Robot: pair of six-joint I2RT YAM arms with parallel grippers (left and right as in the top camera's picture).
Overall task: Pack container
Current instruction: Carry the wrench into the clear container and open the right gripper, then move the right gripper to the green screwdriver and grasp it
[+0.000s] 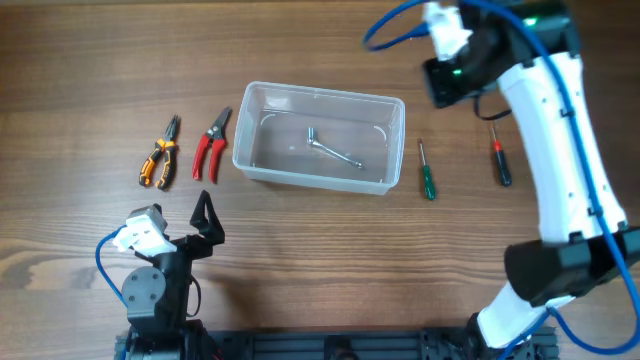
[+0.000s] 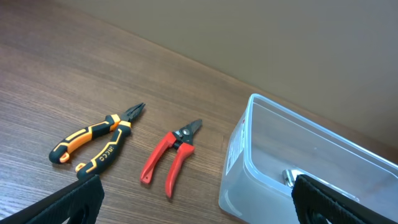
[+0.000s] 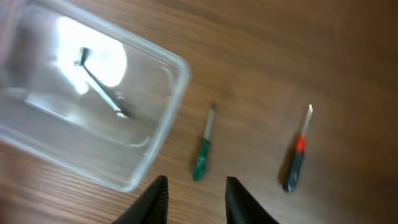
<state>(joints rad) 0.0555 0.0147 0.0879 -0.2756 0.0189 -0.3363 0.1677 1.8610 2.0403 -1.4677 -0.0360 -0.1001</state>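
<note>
We see only the fingertips of each gripper, cut off at the wrist views' lower edges. The left gripper (image 2: 205,202) is spread wide and the right gripper (image 3: 196,198) is parted; both are empty. One clear, rimmed, round-cornered container (image 1: 312,181) sits mid-table, holding one blurred metal tool (image 1: 333,148). Two tools lie to its left, orange pliers (image 1: 160,155) and red cutters (image 1: 211,146), and two to its right, a green screwdriver (image 1: 426,172) and a red-black screwdriver (image 1: 499,160).

Left wrist view, for your log: short light lettering on black part of pliers' grip, at 9 o'clock of red cutters (image 2: 177,144); looks like "MCC", not certain. Faint label on container (image 2: 239,158) end wall, unreadable. Pale mark on green screwdriver (image 3: 200,160) handle, too blurred.
</note>
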